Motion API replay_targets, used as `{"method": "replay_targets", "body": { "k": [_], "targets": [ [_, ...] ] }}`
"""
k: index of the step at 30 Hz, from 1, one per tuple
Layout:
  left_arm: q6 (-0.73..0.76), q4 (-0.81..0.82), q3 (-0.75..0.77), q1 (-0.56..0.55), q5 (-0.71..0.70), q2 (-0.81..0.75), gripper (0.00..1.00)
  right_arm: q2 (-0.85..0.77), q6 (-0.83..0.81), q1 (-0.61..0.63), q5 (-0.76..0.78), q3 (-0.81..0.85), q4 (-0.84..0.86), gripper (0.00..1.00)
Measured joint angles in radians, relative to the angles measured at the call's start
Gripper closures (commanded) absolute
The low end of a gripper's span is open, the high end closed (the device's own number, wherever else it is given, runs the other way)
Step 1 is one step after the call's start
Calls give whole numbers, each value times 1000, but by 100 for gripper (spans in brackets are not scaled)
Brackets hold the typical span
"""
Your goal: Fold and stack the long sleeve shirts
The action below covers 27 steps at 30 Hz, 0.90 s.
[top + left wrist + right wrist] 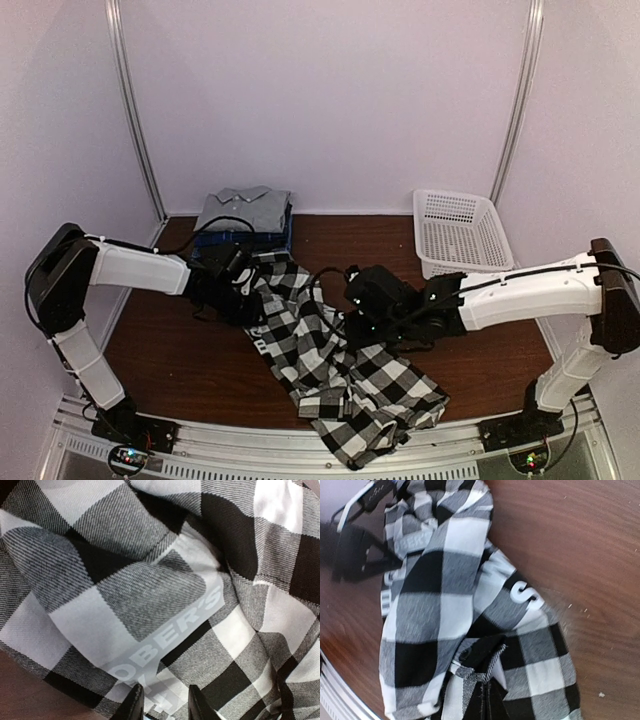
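Shirt fold | checked shirt lies rumpled at the middle of the table, between both arms | limp, light cloth, likely to sag and slip | right claw pinches a bunched fold | left claw: cloth between narrow tips, grip cannot be told | shoulder seams look the surest hold

Pale lilac walls are enclosing a dark wooden surface; two metal poles are rising at the back corners.

basket: white plastic lattice, far right of table | table: dark brown wood | walls: plain pale
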Motion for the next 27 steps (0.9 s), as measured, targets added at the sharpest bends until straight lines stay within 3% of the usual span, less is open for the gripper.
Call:
{"method": "replay_targets", "body": {
  "k": [7,16,23,27],
  "targets": [
    [6,-17,12,0,1,-6,68,-8,-159,-281,-6,171,-32,100],
    [12,-18,12,0,5,-24,68,145,-360,-622,8,644,-69,100],
    [14,-21,12,0,7,-45,68,390,-446,-762,19,1024,-119,100],
    [14,-27,12,0,7,-56,68,460,-478,-807,29,1140,-134,100]
  ]
}}
